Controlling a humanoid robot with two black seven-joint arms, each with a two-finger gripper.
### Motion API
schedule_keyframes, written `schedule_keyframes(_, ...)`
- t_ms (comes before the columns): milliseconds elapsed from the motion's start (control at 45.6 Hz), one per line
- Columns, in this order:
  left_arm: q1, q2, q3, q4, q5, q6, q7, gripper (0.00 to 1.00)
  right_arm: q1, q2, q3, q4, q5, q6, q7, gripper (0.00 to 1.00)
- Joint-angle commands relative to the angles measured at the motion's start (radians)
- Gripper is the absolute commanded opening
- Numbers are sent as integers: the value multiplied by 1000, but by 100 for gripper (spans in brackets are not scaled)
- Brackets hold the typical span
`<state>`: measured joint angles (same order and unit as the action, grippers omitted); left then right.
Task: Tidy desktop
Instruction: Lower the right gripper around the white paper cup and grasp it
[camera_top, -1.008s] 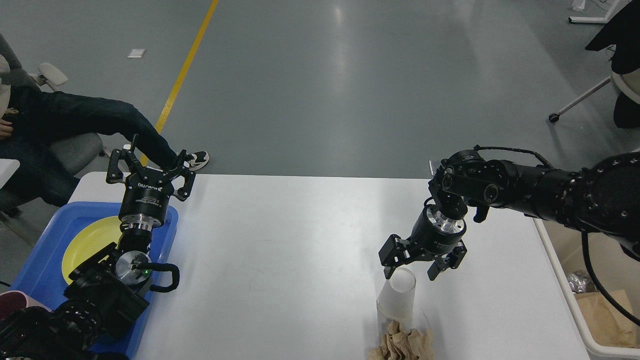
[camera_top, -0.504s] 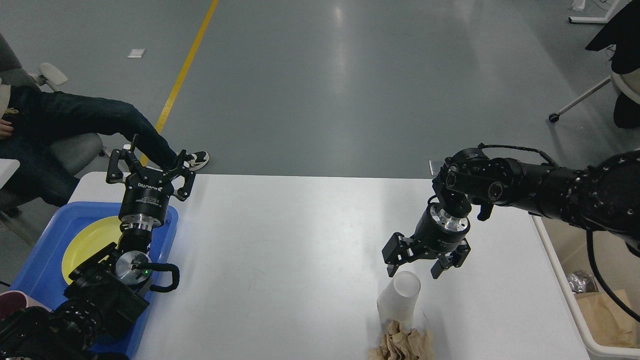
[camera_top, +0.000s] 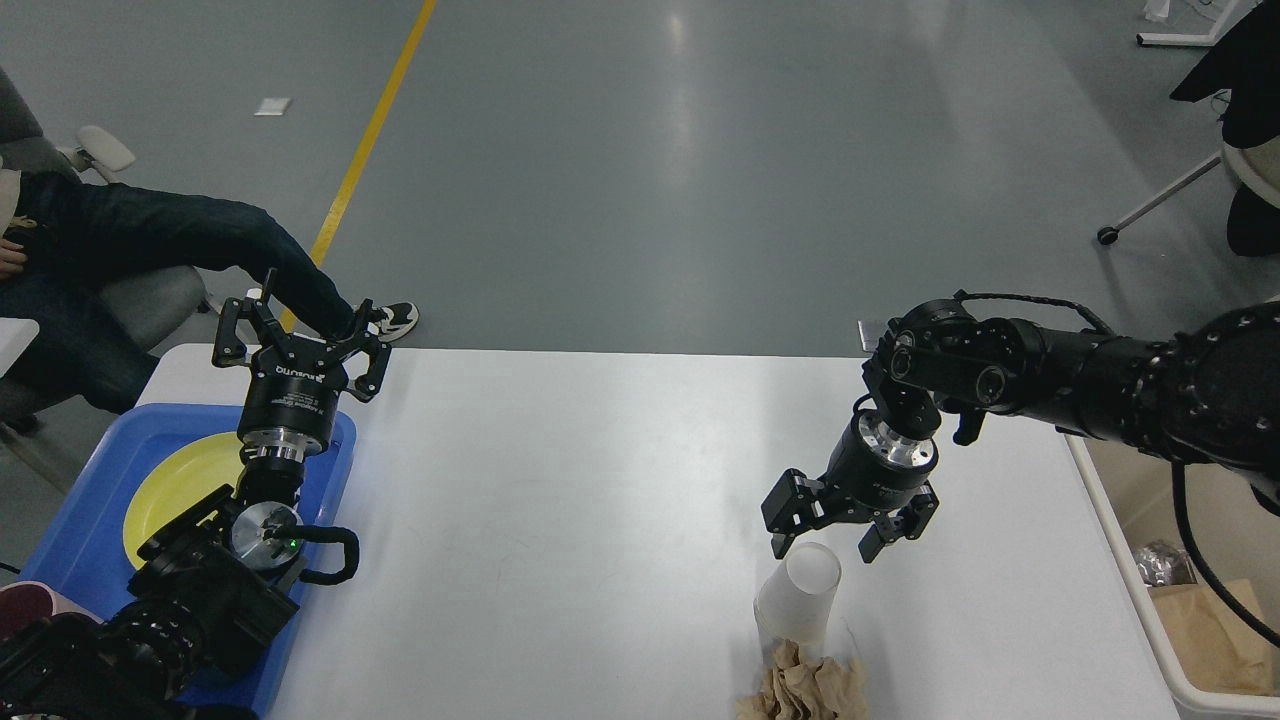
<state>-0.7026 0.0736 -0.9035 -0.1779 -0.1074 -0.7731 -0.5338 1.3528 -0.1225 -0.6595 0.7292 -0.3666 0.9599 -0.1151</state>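
Observation:
The white desktop (camera_top: 560, 500) fills the middle of the head view. A translucent plastic cup (camera_top: 798, 602) stands tilted near its front edge, on a clear cup with crumpled brown paper (camera_top: 808, 688) at its base. My right gripper (camera_top: 826, 546) is open and points down, its fingertips just above and on either side of the cup's rim. My left gripper (camera_top: 300, 322) is open and empty, held up over the far end of the blue tray (camera_top: 80, 540), which holds a yellow plate (camera_top: 175, 490).
A beige bin (camera_top: 1150, 610) stands at the table's right edge with a brown paper bag (camera_top: 1215, 625) and foil inside. A seated person's legs (camera_top: 170, 240) are beyond the table's far left corner. A dark red object (camera_top: 25, 605) shows at the left edge.
My right gripper has barely moved, and the cup's top has shifted a little to the right. The left arm has not moved.

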Motion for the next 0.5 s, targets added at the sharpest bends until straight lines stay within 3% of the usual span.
schedule_keyframes(0,0,0,0,0,0,0,0,97,-9,1,0,-1,0,0,0,100)
schedule_keyframes(307,0,0,0,0,0,0,0,97,-40,-2,3,-8,2,0,0,100)
schedule_keyframes(482,0,0,0,0,0,0,0,97,-40,-3,11,-7,-3,0,0,93)
